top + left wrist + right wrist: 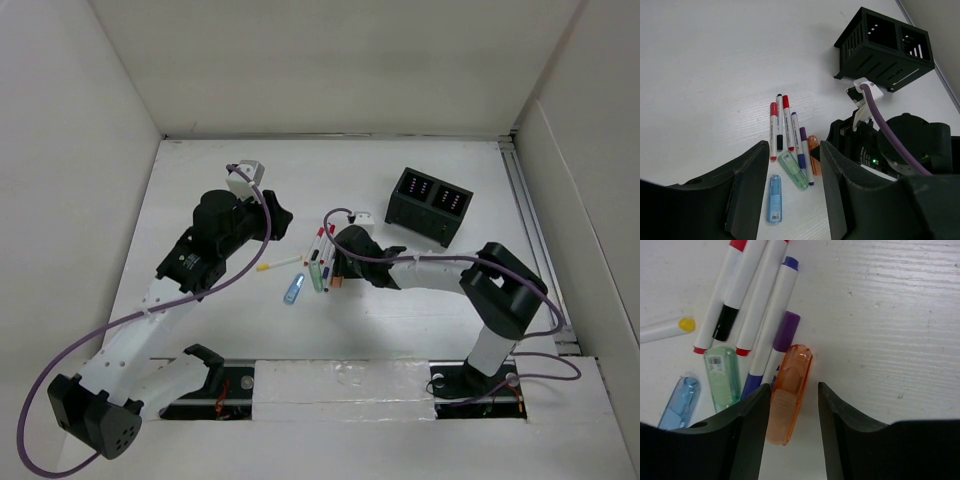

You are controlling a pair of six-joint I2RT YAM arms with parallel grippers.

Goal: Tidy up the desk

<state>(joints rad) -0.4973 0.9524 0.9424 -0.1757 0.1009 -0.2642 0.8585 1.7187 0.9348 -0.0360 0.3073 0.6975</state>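
Note:
On the white desk (210, 180) lies a cluster of markers (320, 250) with three small translucent cases. My right gripper (794, 425) is down at the desk, open, its jaws astride the orange case (788, 392). The case rests against the left finger, with a gap to the right one. Beside it lie the green case (722, 377) and the blue case (679, 402). My left gripper (790, 195) hovers open and empty behind and to the left of the blue case (774, 198) and green case (793, 170).
The black two-compartment organizer box (430, 205) stands at the back right, upright. A yellow-capped pen (278, 264) lies apart, left of the cluster. White walls surround the desk, and a metal rail (530, 220) runs along the right edge.

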